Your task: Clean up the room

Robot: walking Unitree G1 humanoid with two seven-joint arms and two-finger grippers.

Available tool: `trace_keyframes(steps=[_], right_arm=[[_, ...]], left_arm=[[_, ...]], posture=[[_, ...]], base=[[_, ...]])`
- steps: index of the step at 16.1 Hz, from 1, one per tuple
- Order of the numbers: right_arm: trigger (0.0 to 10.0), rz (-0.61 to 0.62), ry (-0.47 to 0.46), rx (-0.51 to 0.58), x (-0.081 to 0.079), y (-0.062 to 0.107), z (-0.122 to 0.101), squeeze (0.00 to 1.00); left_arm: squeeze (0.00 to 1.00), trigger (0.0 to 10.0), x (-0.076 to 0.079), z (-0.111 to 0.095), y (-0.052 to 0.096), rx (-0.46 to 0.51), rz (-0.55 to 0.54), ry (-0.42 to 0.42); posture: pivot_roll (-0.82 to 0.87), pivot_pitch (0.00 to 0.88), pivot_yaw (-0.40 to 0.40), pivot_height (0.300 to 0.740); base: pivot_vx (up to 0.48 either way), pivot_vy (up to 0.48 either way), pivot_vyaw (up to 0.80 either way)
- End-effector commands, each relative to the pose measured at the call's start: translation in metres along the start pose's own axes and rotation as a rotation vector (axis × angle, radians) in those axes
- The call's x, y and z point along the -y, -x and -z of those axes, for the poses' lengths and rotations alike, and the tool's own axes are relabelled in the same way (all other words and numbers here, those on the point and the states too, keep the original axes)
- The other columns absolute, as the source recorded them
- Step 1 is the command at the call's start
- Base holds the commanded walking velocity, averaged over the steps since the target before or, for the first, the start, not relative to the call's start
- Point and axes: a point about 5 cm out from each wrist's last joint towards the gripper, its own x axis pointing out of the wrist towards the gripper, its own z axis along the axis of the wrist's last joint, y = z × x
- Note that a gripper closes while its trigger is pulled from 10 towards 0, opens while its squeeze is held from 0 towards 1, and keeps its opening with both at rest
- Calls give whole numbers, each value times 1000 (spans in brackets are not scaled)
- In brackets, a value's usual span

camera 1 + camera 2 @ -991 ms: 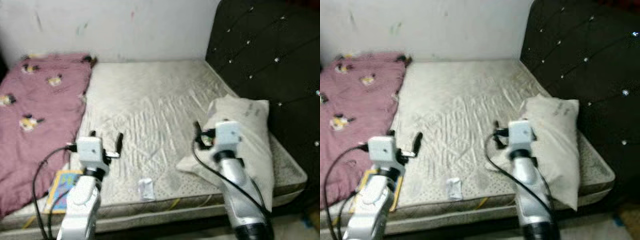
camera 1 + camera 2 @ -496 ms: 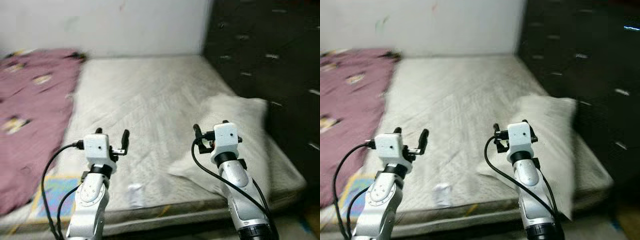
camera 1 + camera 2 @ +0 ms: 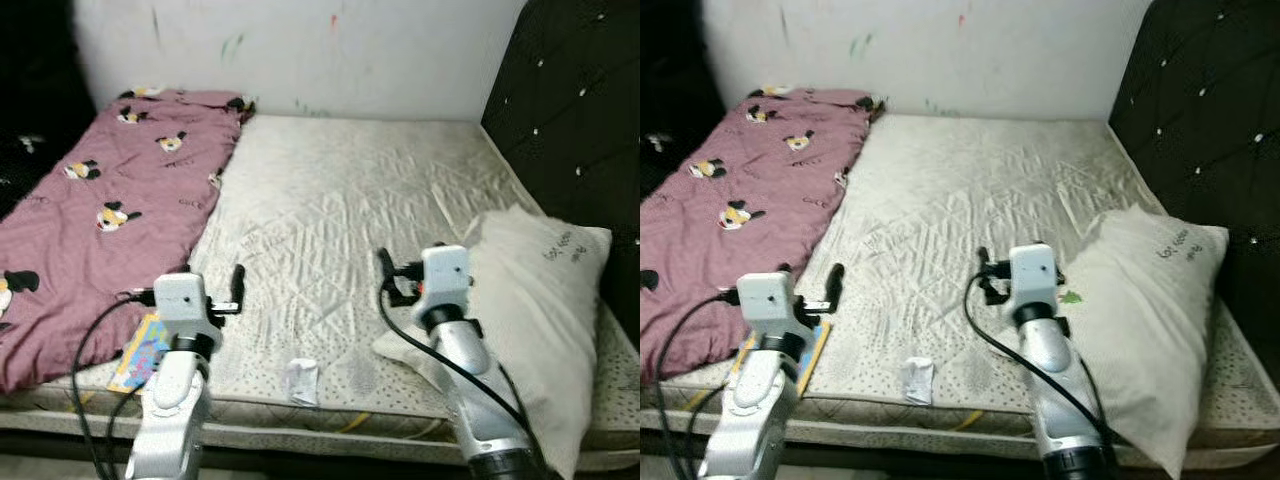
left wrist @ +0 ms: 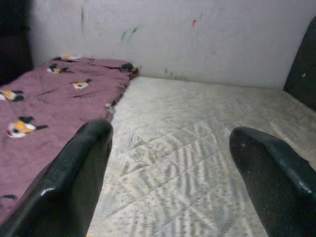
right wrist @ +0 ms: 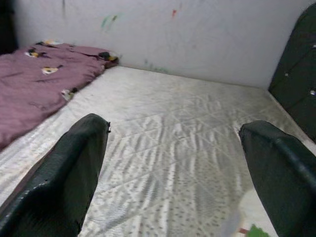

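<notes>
Both pincers, left [image 4: 168, 163] and right [image 5: 173, 163], gape wide, empty, above the mattress [image 3: 340, 200].

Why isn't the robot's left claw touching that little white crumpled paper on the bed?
Apart. In the left eye view, bare mattress separates the open left gripper from the small white crumpled paper.

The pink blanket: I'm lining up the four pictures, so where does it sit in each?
Left eye: pink blanket on the mattress's left side.
Right eye: same place.
Left wrist: beyond one finger.
Right wrist: against the far wall.
Shared landmark: the scribbled white wall.
</notes>
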Motion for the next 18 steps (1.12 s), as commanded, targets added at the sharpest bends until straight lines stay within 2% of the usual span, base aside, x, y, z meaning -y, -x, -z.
trace_keyframes(steps=[1, 5, 11, 13, 16, 18], right_arm=[[10000, 0, 5, 2, 0, 0, -2, 0], [10000, -31, -52, -12, -3, -1, 0, 0], [10000, -27, -47, -15, -2, 0, 0, 0], [10000, 3, -11, -52, 4, 2, 14, 0], [10000, -16, -37, -34, -6, -4, 5, 0], [10000, -33, -46, -18, -9, -5, 4, 0]], left_arm=[[0, 10000, -1, 0, -1, -7, 7, -1], [0, 10000, -1, 1, -1, -16, 10, 26], [0, 10000, -1, 1, -1, -17, 10, 27], [0, 10000, -6, 11, 9, -39, -27, 9], [0, 10000, -3, 1, 2, 6, -3, 5], [0, 10000, -1, -3, -1, 20, 8, 36]], posture=[[-7, 0, -27, 740], [-4, 0, -31, 740], [-5, 0, -37, 740], [17, 0, -42, 740], [15, 0, -37, 740], [6, 0, -25, 740]], base=[[0, 480, 0], [0, 480, 0], [0, 480, 0], [0, 0, 0], [0, 0, 0], [0, 0, 0]])
